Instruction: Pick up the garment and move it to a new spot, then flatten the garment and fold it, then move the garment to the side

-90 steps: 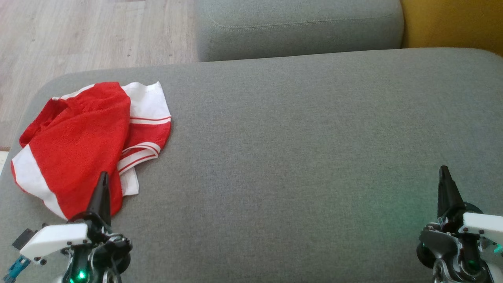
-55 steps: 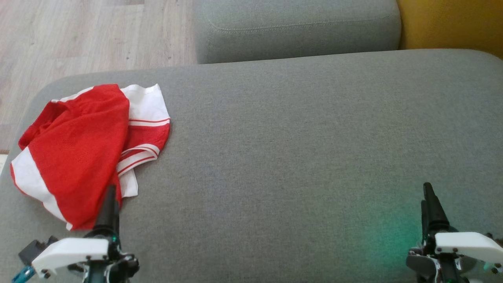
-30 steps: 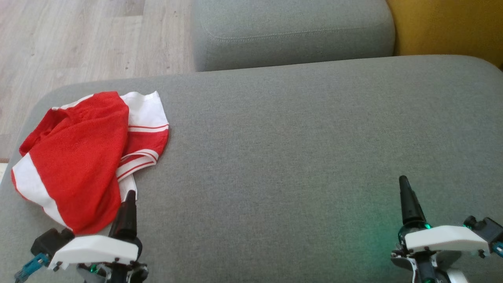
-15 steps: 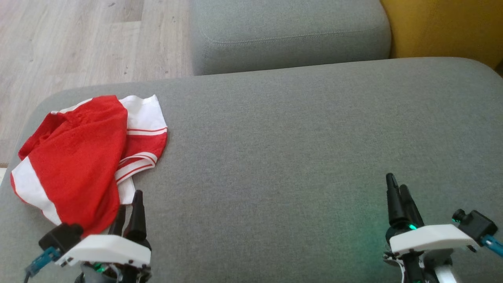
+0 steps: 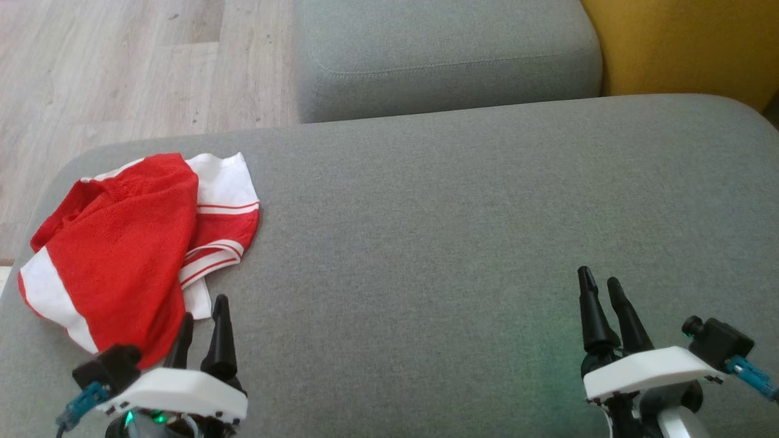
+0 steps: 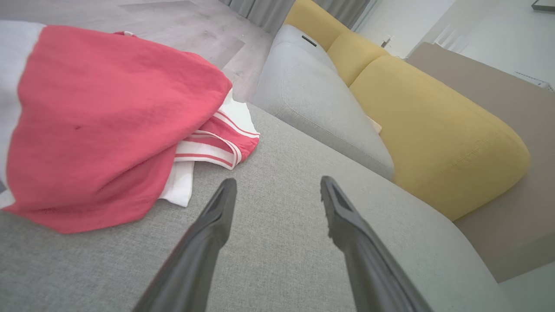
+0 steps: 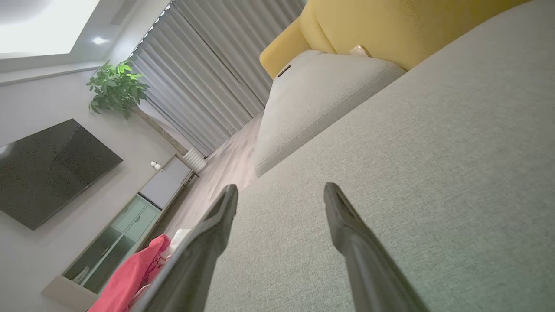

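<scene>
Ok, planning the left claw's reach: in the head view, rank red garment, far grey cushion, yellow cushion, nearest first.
1. Red garment, just left of the left claw.
2. Far grey cushion, ahead, top middle.
3. Yellow cushion, top right.

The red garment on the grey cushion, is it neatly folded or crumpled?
Crumpled. The garment lies in a loose heap on the cushion, red cloth bunched over its white striped part.

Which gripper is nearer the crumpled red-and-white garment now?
The left gripper, open, fingertips beside the near edge of the crumpled red-and-white garment; the right gripper stands far across the grey fabric cushion.
</scene>
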`<state>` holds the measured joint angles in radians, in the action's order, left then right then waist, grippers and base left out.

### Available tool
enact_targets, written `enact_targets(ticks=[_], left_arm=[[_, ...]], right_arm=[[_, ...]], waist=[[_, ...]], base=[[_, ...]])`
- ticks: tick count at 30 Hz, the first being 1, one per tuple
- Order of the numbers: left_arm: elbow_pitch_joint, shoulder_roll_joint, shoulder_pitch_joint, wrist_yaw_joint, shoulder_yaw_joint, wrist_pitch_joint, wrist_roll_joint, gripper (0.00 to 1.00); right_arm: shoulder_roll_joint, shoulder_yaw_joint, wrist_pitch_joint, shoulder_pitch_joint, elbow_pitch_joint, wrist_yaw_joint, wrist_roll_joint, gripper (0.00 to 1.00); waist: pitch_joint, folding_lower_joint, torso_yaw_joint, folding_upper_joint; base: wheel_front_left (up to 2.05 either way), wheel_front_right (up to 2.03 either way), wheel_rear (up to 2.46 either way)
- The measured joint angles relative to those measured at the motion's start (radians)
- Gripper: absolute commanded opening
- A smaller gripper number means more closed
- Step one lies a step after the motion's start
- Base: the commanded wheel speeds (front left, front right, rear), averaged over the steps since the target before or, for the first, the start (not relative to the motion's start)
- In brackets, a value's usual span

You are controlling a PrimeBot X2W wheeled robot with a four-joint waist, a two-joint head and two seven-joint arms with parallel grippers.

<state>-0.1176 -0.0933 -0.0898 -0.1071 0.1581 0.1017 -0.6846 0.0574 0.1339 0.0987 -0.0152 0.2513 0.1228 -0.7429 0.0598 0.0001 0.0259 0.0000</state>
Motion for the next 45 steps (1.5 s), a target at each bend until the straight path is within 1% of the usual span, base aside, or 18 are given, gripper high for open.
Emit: enact_targets(ticks=[2,11,20,31,34,39,45], left_arm=[[0.007,0.0,-0.01,-0.009,0.003,0.007,0.024,1.0],[0.031,-0.002,-0.023,-0.025,0.02,0.033,0.139,1.0],[0.065,-0.002,-0.034,-0.034,0.021,0.06,0.249,1.0],[0.083,0.0,-0.066,-0.032,0.021,0.089,0.378,1.0],[0.083,0.001,-0.069,-0.021,0.021,0.095,0.411,1.0],[0.091,0.008,-0.07,0.021,0.018,0.114,0.451,1.0],[0.11,0.022,-0.075,0.038,-0.002,0.131,0.528,1.0]], right_arm=[[0.0,0.006,0.008,-0.001,-0.005,0.0,0.026,1.0],[0.001,0.026,0.035,-0.019,-0.016,0.0,0.143,1.0],[0.004,0.045,0.06,-0.018,-0.045,0.0,0.259,1.0],[0.005,0.059,0.091,-0.018,-0.05,0.0,0.373,1.0],[0.005,0.06,0.1,-0.018,-0.049,0.0,0.402,1.0],[0.003,0.053,0.114,-0.019,-0.049,0.0,0.453,1.0],[0.001,0.053,0.132,-0.02,-0.045,0.0,0.517,1.0]], waist=[[0.001,0.0,0.0,0.0],[0.003,0.0,0.006,0.0],[0.004,0.0,0.007,0.0],[0.009,0.0,0.011,0.0],[0.009,0.0,0.012,0.0],[0.009,0.0,0.015,0.0],[0.011,0.0,0.019,0.0]], base=[[0.0,0.0,0.0],[0.0,0.0,0.0],[0.0,0.0,0.0],[0.0,0.0,0.0],[0.0,0.0,0.0],[0.0,0.0,0.0],[0.0,0.0,0.0]])
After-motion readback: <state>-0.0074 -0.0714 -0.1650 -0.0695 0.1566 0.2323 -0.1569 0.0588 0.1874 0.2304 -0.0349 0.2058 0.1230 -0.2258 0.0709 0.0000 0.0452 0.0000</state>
